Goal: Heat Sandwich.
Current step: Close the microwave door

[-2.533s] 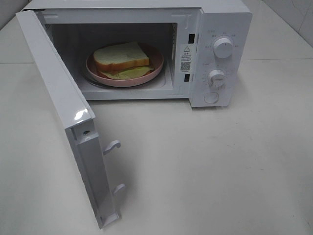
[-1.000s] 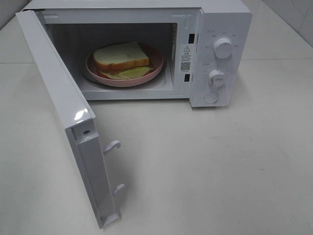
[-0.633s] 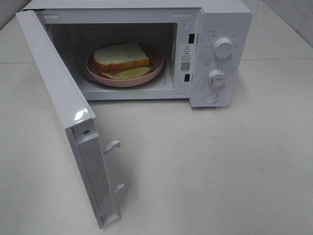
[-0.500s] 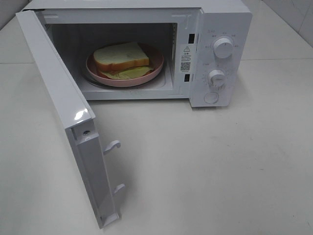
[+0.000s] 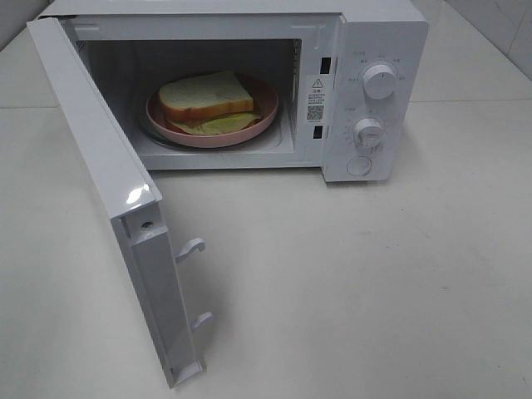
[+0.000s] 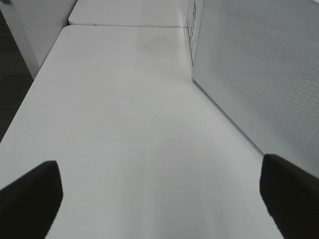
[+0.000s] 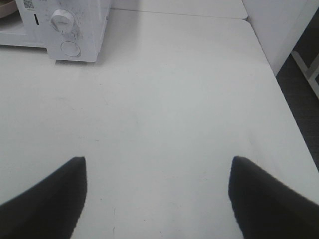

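Nothing has moved: sandwich [image 5: 206, 95] on its plate [image 5: 209, 140] inside the microwave [image 5: 387, 37], door [image 5: 93, 145] not yet shut; left jaws and right jaws gape empty.

The microwave [image 5: 382, 50] stands on the bench [image 5: 374, 283] toward its far edge. Its door [image 5: 91, 158] is swung open on the left and reaches toward the near edge. Inside the cavity the sandwich [image 5: 204, 96] lies on the plate [image 5: 266, 108]. Right of the cavity, the upper knob [image 5: 379, 81] sits above the lower knob [image 5: 368, 133]. The left hand [image 6: 159, 199] hangs over the bench beside the door's outer face. The right hand [image 7: 157, 194] hangs before the knobs, well apart from them.
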You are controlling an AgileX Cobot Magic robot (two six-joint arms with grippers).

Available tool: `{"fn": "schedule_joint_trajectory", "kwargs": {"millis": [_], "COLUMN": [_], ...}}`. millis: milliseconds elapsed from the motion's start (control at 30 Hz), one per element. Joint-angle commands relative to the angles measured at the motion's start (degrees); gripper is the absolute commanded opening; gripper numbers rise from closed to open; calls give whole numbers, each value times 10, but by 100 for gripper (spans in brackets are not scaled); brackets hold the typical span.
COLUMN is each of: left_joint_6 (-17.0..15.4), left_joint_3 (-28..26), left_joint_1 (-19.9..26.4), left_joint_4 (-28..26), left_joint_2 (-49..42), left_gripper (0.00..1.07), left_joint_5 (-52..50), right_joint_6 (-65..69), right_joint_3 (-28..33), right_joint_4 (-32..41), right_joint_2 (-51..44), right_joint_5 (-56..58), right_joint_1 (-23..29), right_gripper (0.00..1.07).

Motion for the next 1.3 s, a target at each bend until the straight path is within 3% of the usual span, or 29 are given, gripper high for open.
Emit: {"fn": "schedule_joint_trajectory", "kwargs": {"millis": [33, 600, 900, 1033, 1067, 1100, 1233, 1267, 1300], "left_joint_6": [1, -1, -1, -1, -1, -1, -1, -1, -1], "left_joint_3": [1, 0, -18, -18, -18, -18, -18, -18, -17], "left_joint_1": [2, 2, 2, 2, 2, 2, 2, 2, 2], "left_joint_4": [-2, 1, 18, 9, 9, 9, 9, 9, 10], "left_joint_2": [-16, -13, 25, 79, 79, 100, 144, 144, 167], "left_gripper": [101, 101, 98, 76, 76, 65, 42, 42, 30], "left_joint_5": [-3, -6, -72, -111, -111, -132, -155, -155, -174], "right_joint_6": [3, 3, 3, 3, 3, 3, 3, 3, 3], "right_joint_3": [3, 3, 3, 3, 3, 3, 3, 3, 3], "right_joint_4": [1, 1, 1, 1, 1, 1, 1, 1, 1], "right_joint_2": [-15, -15, -15, -15, -15, -15, -15, -15, -15], "right_joint_5": [-6, -6, -6, -6, -6, -6, -6, -6, -6], "right_joint_1": [-5, -5, -5, -5, -5, -5, -5, -5, -5], "right_gripper": [76, 76, 76, 76, 76, 76, 76, 76, 76]}}
